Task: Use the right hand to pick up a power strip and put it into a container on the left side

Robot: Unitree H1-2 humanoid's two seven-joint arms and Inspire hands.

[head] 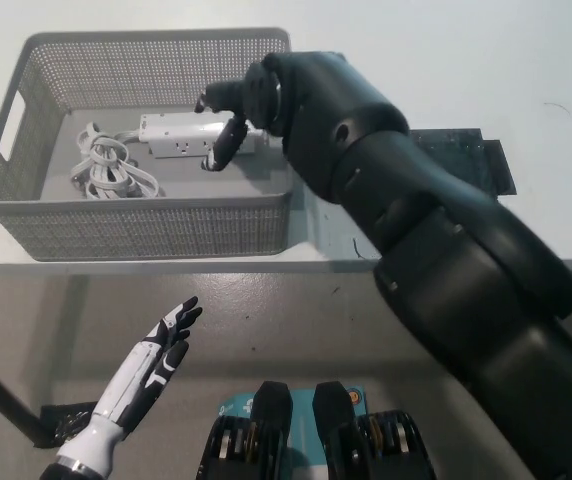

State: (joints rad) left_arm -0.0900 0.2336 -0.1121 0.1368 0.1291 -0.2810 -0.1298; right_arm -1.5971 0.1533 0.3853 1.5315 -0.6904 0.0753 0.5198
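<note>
While the white power strip (178, 137) lies with its coiled cord (109, 170) inside the grey mesh basket (136, 228) on the bench (446, 60), the right hand (228, 125) hovers above it, fingers apart and empty, and the left hand (151, 365) rests open below the bench edge.

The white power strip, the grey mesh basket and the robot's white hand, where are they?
white power strip (174, 138), head view, on its long body.
grey mesh basket (146, 228), head view, on its front wall.
white left hand (156, 360), head view, on its palm.

Grey perforated plastic basket (136, 228); glossy white plastic power strip (181, 138).
</note>
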